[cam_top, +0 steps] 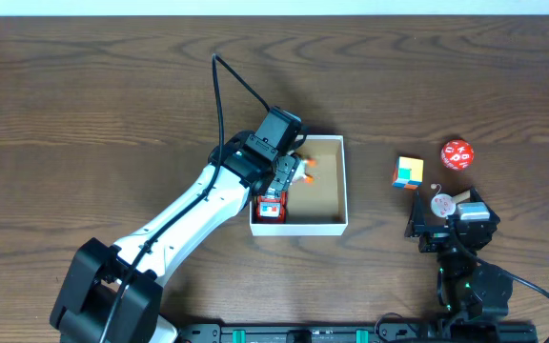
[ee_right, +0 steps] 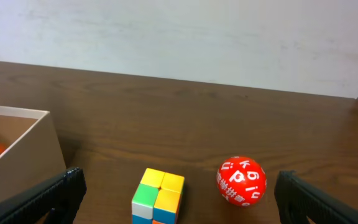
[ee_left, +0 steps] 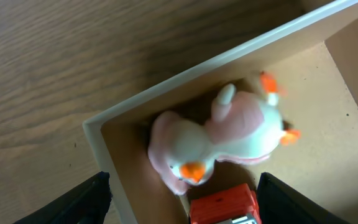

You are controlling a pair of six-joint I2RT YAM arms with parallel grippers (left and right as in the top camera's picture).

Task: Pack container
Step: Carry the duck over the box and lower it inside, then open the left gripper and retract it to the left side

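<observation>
While the container (cam_top: 345,186) is sitting directly beneath the left claw (ee_left: 188,199), that claw is hanging over one corner of it with its fingers spread wide, gripping nothing. A pink-and-white plush toy (ee_left: 229,134) is lying free on the brown floor just beyond those fingers, and a small red toy (ee_left: 224,205) is resting beside it, nearer the claw. Packing is looking partly done, with two pieces inside. The right claw (ee_right: 182,199) is waiting outside, spread and empty. A colourful cube (ee_right: 158,196) is sitting just ahead of it and a red lettered ball (ee_right: 241,180) ahead to its right, both remaining to pack.
</observation>
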